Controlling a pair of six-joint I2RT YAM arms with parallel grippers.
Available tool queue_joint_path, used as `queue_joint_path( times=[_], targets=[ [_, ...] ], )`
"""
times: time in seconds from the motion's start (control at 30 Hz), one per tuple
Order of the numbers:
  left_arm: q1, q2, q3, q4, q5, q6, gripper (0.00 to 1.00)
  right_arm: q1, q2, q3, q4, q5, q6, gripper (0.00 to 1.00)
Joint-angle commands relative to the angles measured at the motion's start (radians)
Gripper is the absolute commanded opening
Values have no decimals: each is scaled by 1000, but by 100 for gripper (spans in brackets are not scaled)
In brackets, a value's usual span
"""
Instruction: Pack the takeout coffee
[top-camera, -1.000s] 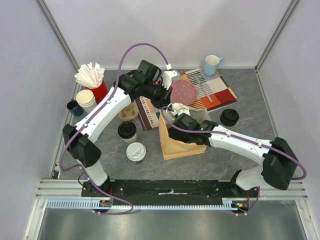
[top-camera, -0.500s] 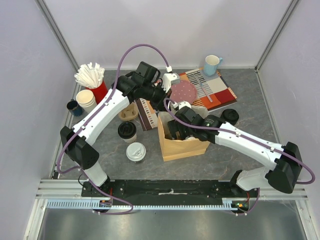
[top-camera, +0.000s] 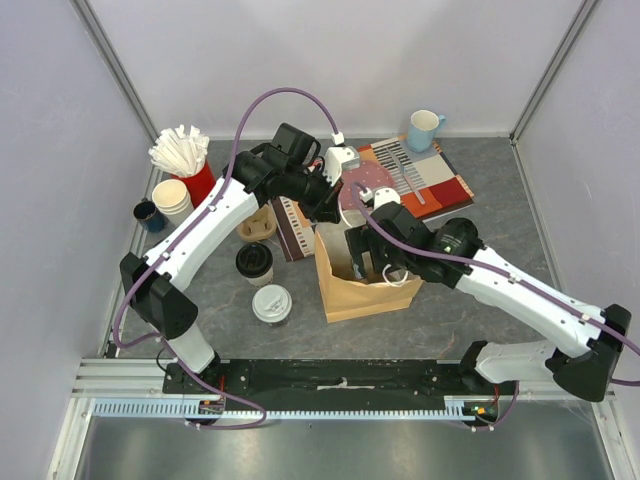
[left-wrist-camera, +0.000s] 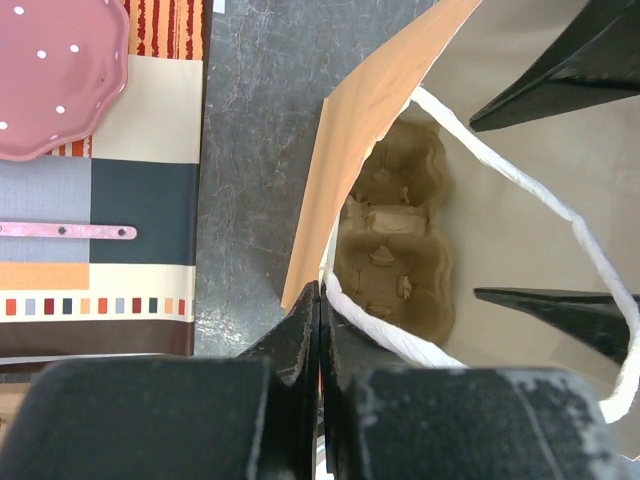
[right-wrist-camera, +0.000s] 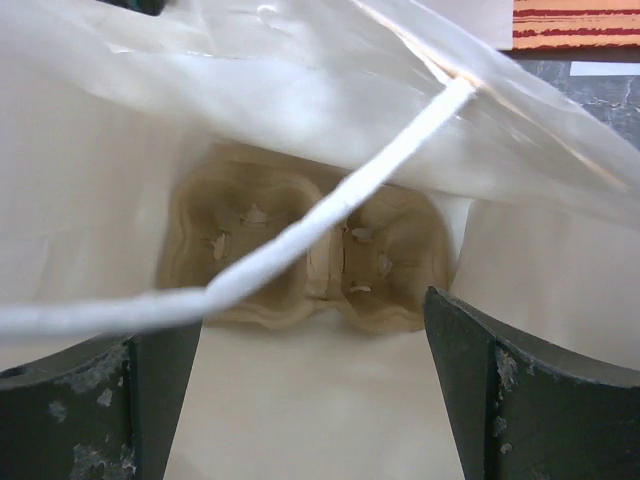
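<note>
The right gripper (right-wrist-camera: 300, 330) has shifted up-frame inside the paper bag (top-camera: 365, 295), fingers spread wide and empty above the cup carrier (left-wrist-camera: 395, 240). The left gripper (left-wrist-camera: 320, 300) pinches the bag's rim, holding its mouth open.

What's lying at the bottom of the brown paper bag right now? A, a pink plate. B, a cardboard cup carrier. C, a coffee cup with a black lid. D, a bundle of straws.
B: both wrist views look down into the paper bag and show a cardboard cup carrier on its floor, sockets empty; the black-lidded cup and white-lidded cup stand outside the bag.
</note>
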Motion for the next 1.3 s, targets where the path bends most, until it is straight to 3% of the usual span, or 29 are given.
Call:
queue_joint_path(
  times=[0.0, 0.77, 1.23, 1.27],
  targets=[
    [-5, -33, 14, -19, -32, 47, 2, 3, -54, 61, -45, 23, -19, 98],
    [-5, -32, 2, -19, -42, 75, 2, 2, -223, 230, -101, -118, -135, 98],
    [-6, -24, 11, -27, -12, 92, 2, 3, -389, 175, 168, -200, -195, 98],
    [-6, -23, 19, -29, -11, 93, 6, 2, -397, 169, 180, -195, -200, 98]
  ],
)
